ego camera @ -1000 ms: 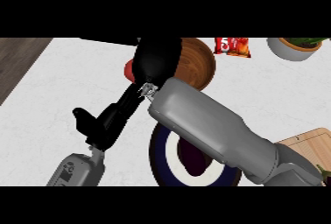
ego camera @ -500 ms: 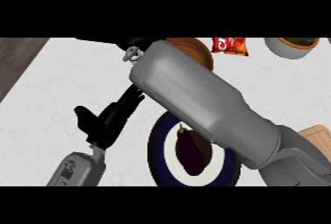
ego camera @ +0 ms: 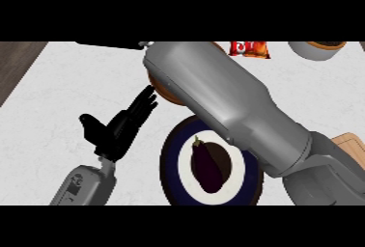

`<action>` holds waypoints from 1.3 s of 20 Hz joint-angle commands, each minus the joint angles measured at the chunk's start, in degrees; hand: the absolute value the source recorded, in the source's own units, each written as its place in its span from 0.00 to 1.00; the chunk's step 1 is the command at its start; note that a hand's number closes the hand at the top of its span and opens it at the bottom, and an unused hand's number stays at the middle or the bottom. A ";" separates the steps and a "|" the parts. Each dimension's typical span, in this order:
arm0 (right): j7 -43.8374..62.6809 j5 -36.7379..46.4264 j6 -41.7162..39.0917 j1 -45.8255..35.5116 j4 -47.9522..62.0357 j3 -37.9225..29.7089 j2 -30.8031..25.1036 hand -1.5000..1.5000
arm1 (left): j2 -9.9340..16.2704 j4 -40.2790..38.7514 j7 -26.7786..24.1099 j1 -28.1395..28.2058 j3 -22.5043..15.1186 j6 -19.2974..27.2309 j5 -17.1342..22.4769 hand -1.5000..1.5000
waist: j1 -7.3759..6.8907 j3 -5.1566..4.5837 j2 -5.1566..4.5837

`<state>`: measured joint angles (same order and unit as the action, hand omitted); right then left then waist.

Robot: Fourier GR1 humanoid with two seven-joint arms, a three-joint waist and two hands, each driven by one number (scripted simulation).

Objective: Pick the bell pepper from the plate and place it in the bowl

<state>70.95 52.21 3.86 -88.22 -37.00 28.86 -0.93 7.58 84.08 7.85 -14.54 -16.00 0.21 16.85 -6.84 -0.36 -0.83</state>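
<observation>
A dark-blue-rimmed plate (ego camera: 170, 159) with a white middle lies at centre bottom. On it rests a dark purple eggplant (ego camera: 210, 164); I see no bell pepper. Behind it, my grey right forearm (ego camera: 214, 91) covers most of a brown bowl (ego camera: 164, 90). My right hand (ego camera: 107, 45) is out of view past the top edge. My left hand (ego camera: 118, 128) stands open to the left of the plate, fingers straight and pointing up, holding nothing.
A red snack bag (ego camera: 249, 48) and a white pot (ego camera: 314, 50) sit at the back right. A wooden board (ego camera: 351, 144) shows at the right edge. A dark wood strip (ego camera: 18, 62) borders the white counter on the left.
My right forearm has swung up and away, taking the hand out past the top edge. The plate and the eggplant on it are now uncovered. The left hand has stayed put.
</observation>
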 commanded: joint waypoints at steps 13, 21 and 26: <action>4.25 1.71 8.82 4.21 20.49 -5.06 0.89 1.00 | 1.61 1.98 0.04 1.42 1.67 -0.68 0.08 0.50 | 1.65 0.20 -0.93; 0.74 -1.40 23.91 9.67 22.47 -12.39 0.89 0.00 | 0.33 3.70 -1.73 4.70 -0.06 0.19 -1.35 0.50 | 2.01 0.33 -0.82; -4.33 -1.91 35.51 9.70 18.55 -15.57 0.88 0.00 | -0.68 1.73 -2.12 4.17 0.64 1.40 -1.69 0.50 | 3.55 0.38 -0.45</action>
<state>61.32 50.91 26.48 -78.71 -16.01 15.67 -0.64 7.62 86.71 7.09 -11.44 -15.26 1.07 15.69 -4.15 -0.01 -1.59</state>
